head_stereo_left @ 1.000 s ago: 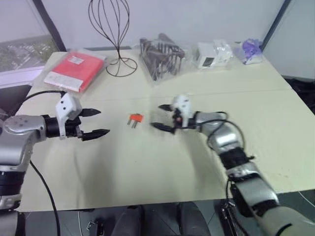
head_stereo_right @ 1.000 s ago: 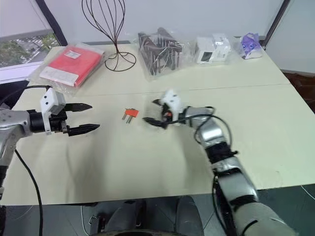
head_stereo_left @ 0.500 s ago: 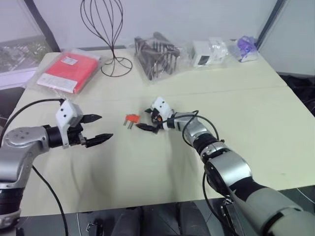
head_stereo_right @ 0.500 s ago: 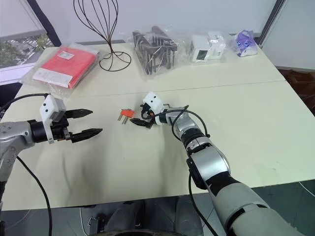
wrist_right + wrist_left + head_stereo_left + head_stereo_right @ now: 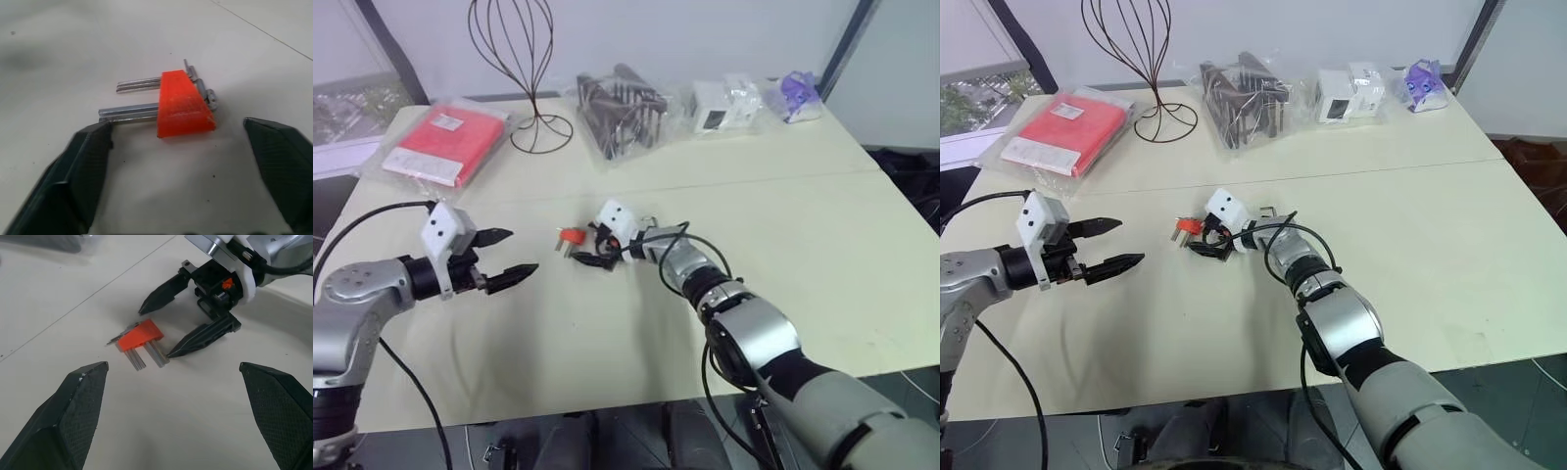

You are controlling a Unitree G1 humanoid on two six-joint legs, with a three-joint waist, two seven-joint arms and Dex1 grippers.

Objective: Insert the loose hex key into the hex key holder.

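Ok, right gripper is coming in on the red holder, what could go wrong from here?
The right gripper straddles the hex key holder with open fingers; one fingertip sits by a protruding key, so closing may push or spin the holder instead of gripping it. The left gripper hangs open, apart from it, so nothing braces the holder.

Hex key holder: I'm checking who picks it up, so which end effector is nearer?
Right. The right end effector straddles the hex key holder; the left end effector hovers well away on its other side.
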